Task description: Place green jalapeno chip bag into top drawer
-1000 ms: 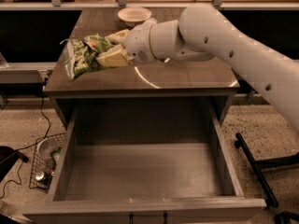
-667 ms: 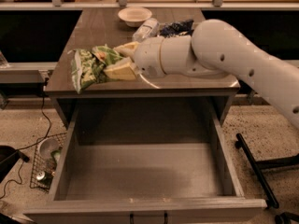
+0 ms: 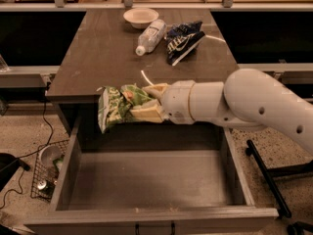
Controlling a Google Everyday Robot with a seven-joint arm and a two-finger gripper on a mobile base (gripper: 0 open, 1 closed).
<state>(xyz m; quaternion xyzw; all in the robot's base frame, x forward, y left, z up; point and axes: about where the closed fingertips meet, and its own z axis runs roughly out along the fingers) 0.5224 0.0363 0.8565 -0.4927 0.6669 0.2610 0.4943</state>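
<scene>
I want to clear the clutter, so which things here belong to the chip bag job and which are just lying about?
Job: green jalapeno chip bag, the gripper shut on it just above the back of the open top drawer.
Lying about: white bowl, plastic water bottle and dark blue bag on the tabletop; wire basket on the floor.

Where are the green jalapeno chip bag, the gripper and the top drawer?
green jalapeno chip bag (image 3: 113,107): camera view, bag's middle.
gripper (image 3: 143,102): camera view, between fingertips gripping the bag, over drawer.
top drawer (image 3: 146,180): camera view, bare floor.
</scene>
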